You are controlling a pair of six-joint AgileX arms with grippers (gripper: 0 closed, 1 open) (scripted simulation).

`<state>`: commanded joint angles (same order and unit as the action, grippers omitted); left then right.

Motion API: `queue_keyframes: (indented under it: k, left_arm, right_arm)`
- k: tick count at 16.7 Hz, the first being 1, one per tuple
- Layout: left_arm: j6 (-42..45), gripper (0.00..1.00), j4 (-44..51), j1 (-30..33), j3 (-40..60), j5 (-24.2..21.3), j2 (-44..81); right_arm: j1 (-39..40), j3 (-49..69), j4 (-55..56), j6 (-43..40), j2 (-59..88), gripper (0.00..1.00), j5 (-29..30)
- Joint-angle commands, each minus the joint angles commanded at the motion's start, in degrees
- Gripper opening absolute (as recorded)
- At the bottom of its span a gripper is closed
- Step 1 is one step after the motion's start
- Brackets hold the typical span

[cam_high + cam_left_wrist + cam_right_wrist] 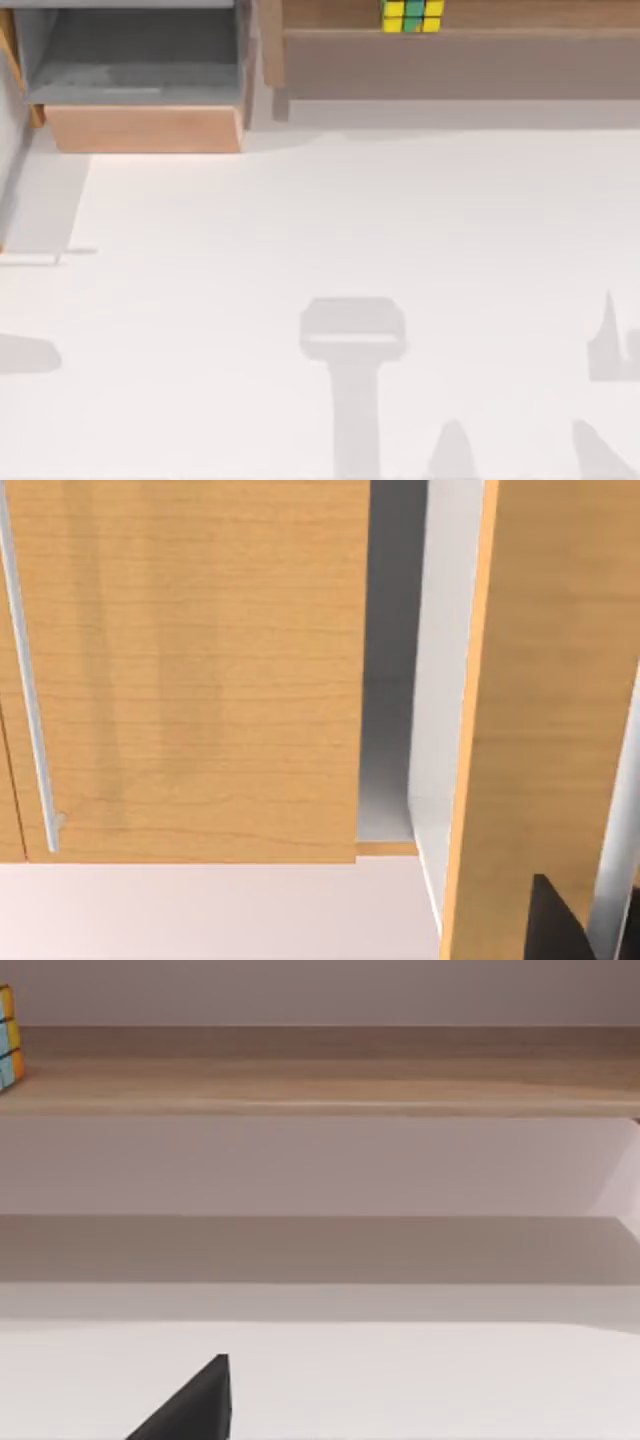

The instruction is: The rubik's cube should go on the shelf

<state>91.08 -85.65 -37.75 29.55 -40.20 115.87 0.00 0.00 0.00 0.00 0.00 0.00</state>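
From above, the cube (412, 15) sits on the shelf (460, 45) at the far edge of the table (300, 220), right of the wooden box (140, 128) with its grey-lined compartment. Judging by this, the placing is done. Only arm shadows fall on the white tabletop near the front.

In my left wrist view, I face light-wood panels (190, 660) of the box with a grey gap between them and a thin metal rail (25, 680) along one side. A dark finger tip of my left gripper (560, 920) pokes in at the corner; I cannot tell whether it is open or closed.

In my right wrist view, the shelf board (330, 1085) runs across, and the cube (7, 1038) rests on it at the frame's edge. One dark tip of my right gripper (195, 1405) shows low over the table; its state I cannot tell either, though it holds nothing that I can see.

The risk I see: my left gripper is near the box, so a careless swing could strike the panels. The cube looks near the shelf's front edge, so a bump might tip it off.
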Motion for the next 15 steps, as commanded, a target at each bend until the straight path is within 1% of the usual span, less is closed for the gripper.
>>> queue_keyframes:
  k: [7,9,13,15]
  left_arm:
    - [-0.09,0.0,0.62,-0.07,0.13,0.16,0.72]
    - [0.34,0.0,1.77,0.95,2.32,1.52,1.8]
    - [-0.11,0.0,6.11,5.29,10.3,5.51,5.0]
    - [-0.46,0.0,7.48,6.71,12.35,6.78,5.74]
  right_arm:
    - [0.0,0.0,0.0,0.0,0.0,1.0,0.0]
    - [0.0,0.0,0.0,0.0,0.0,1.0,0.0]
    - [0.0,0.0,0.0,0.0,0.0,1.0,0.0]
    - [0.0,0.0,0.0,0.0,0.0,1.0,0.0]
